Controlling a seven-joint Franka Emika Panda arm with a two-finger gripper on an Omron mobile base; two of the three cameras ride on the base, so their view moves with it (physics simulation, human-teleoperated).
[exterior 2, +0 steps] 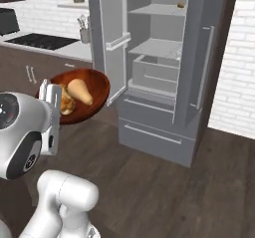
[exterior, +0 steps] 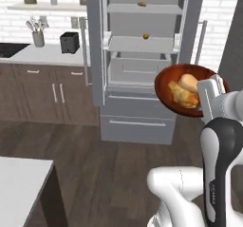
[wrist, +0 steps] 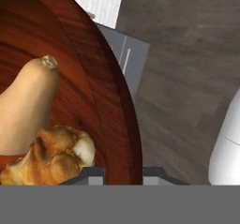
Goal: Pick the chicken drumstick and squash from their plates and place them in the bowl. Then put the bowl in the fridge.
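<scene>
The dark wooden bowl hangs in the air in front of the open fridge, tipped toward the base cameras. My gripper is shut on its near rim. Inside lie the tan pear-shaped squash and the golden-brown chicken drumstick, touching each other. From the right, the bowl, squash and drumstick sit left of the fridge, gripper at the rim. In the hand view the gripper straddles the bowl rim beside squash and drumstick. The plates are out of view.
Both fridge doors stand open, with pale shelves, a pushed-in drawer and small foods on the upper shelves. A counter to the left carries a black toaster and a utensil holder. A white table corner juts in at lower left.
</scene>
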